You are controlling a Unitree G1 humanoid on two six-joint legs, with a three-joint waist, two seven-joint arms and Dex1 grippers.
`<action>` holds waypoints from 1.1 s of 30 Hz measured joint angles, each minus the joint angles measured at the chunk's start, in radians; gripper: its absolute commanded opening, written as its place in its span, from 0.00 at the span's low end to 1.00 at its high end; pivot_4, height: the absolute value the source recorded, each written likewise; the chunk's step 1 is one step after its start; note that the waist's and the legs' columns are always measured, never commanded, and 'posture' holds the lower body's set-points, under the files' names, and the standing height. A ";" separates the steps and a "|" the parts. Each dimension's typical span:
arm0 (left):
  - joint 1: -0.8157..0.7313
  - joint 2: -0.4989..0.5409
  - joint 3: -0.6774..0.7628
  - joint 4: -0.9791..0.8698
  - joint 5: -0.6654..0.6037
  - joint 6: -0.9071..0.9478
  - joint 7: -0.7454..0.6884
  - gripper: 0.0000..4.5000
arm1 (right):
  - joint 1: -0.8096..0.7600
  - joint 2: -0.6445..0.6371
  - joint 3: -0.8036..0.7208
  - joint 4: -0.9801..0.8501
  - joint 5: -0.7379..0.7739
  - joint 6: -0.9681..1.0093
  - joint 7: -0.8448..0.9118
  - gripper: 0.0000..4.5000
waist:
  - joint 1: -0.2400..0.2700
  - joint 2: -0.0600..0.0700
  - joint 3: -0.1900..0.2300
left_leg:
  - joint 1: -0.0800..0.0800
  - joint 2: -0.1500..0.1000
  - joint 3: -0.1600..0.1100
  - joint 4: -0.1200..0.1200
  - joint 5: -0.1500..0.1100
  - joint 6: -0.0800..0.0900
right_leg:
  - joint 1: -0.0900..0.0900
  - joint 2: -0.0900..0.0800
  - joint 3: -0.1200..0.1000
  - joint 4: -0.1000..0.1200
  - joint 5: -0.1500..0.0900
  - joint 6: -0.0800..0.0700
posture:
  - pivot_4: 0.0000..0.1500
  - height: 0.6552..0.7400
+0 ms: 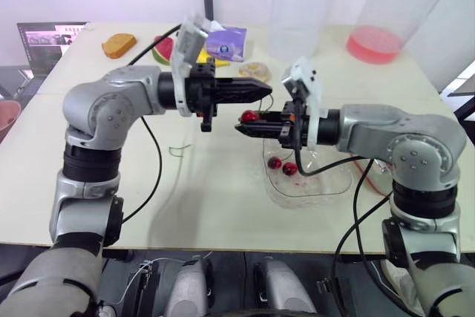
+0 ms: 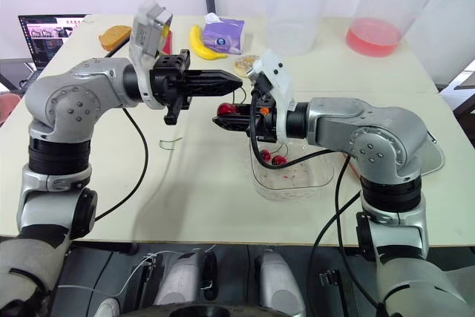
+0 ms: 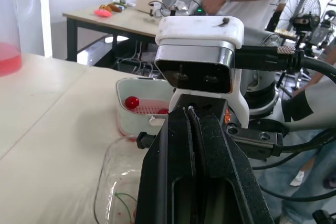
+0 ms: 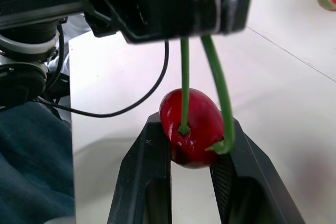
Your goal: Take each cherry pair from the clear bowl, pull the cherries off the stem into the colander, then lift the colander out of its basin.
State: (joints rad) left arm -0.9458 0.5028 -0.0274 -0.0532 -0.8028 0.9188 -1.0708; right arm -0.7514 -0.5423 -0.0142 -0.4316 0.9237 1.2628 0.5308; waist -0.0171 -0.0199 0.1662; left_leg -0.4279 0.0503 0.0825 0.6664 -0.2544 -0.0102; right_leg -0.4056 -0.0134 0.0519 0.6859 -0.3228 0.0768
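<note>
Bowl [image 1: 319,192]: nearest item on the table [image 1: 208,198], directly under the right gripper. Two cherries [image 1: 274,162] joined by their stems lie in it.

Right gripper [image 4: 191,148]: fingers closed narrowly on one cherry [image 4: 191,121], held above the bowl's far rim.

Left gripper [image 1: 266,90]: fingers pressed together on the two green stems [image 4: 184,72], which run up from that cherry.

Colander [image 3: 144,109]: seated in its white basin [image 3: 126,83], just beside the bowl, with cherries inside.

Tissue pack [image 2: 224,35]: far side of the table, lettering unreadable.
</note>
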 measured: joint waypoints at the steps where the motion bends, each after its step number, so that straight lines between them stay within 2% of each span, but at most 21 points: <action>1: 0.000 0.000 -0.005 0.007 0.006 0.006 0.000 0.00 | 0.013 -0.003 0.001 -0.001 -0.003 0.001 -0.005 0.11 | 0.000 0.000 0.000 | 0.000 0.000 0.000 0.000 0.000 0.000 | 0.000 0.000 0.000 0.000 0.000 0.000 | 1.00 1.00; 17: 0.010 -0.001 -0.041 0.015 0.018 0.036 0.003 0.00 | 0.112 -0.035 0.009 -0.039 -0.017 -0.004 -0.025 0.11 | 0.000 0.000 0.000 | 0.000 0.000 0.000 0.000 0.000 0.000 | 0.000 0.001 0.000 0.000 0.000 0.000 | 1.00 1.00; 22: -0.017 -0.002 0.022 0.013 0.004 0.012 0.004 0.00 | 0.190 -0.065 0.090 -0.002 -0.039 0.069 -0.035 0.11 | 0.000 0.000 0.000 | 0.000 0.000 0.000 0.000 0.000 0.000 | 0.000 0.000 0.000 -0.001 0.000 0.000 | 1.00 1.00; 28: -0.017 -0.006 0.021 0.013 0.004 0.012 0.004 0.00 | 0.178 -0.058 0.074 -0.003 -0.039 0.068 -0.038 0.11 | -0.001 0.000 0.000 | 0.000 0.000 0.000 0.000 0.000 0.000 | 0.000 0.001 0.000 -0.001 0.000 0.000 | 1.00 1.00; 33: -0.013 0.000 0.021 0.010 0.005 0.012 0.001 0.00 | 0.157 -0.051 0.004 -0.016 -0.014 0.079 -0.056 0.11 | 0.000 0.000 0.000 | 0.000 0.000 0.000 0.000 0.000 0.000 | 0.000 0.001 0.000 -0.001 0.000 0.000 | 1.00 1.00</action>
State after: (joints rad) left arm -0.9587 0.5024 -0.0060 -0.0428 -0.7980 0.9306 -1.0703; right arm -0.5945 -0.5929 -0.0102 -0.4480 0.9093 1.3421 0.4746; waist -0.0175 -0.0200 0.1666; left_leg -0.4282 0.0503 0.0826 0.6661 -0.2544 -0.0102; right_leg -0.4059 -0.0124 0.0520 0.6851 -0.3228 0.0768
